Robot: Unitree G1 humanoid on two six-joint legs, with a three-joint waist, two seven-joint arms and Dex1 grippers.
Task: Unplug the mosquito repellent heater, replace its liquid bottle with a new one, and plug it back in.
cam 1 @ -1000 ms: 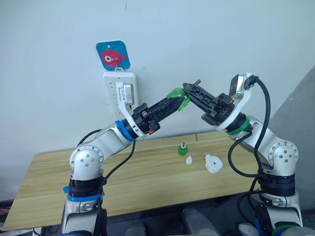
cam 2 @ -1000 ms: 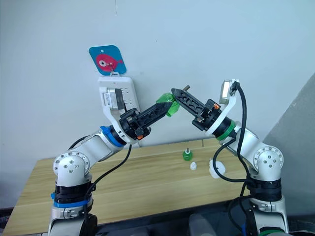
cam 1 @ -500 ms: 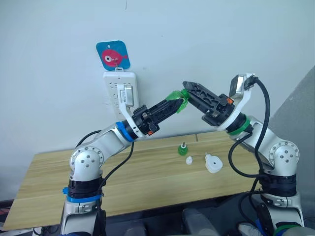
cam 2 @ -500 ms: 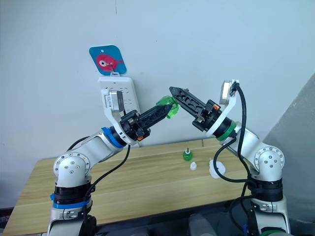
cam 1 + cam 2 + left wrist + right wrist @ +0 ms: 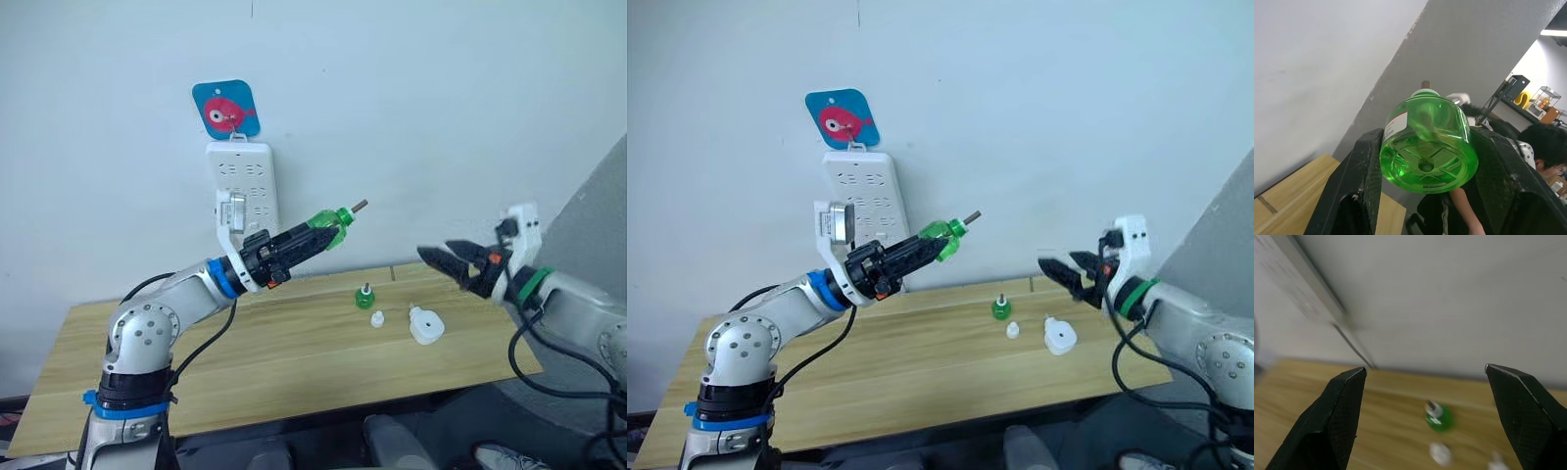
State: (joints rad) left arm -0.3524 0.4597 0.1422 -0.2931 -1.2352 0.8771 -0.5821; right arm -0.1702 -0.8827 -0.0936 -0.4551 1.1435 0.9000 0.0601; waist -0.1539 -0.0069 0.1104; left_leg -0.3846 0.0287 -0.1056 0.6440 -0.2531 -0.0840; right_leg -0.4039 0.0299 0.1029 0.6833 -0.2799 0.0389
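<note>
two end effectors, left end effector [image 5: 312, 235] clamping green bottle [image 5: 330, 219], right end effector [image 5: 436, 258] spread, heater [image 5: 425, 326] on table [image 5: 196, 362] below it

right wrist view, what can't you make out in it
- Small green bottle on the table: motion blur hides its wick and label.
- White cap: blurred, shape unclear.
- Mosquito repellent heater: cut off by the picture's edge, beside the right gripper's open fingers.

wall [image 5: 441, 98]: pale, plain | table [image 5: 245, 372]: light wood planks | grey panel [image 5: 588, 215]: at right
</note>
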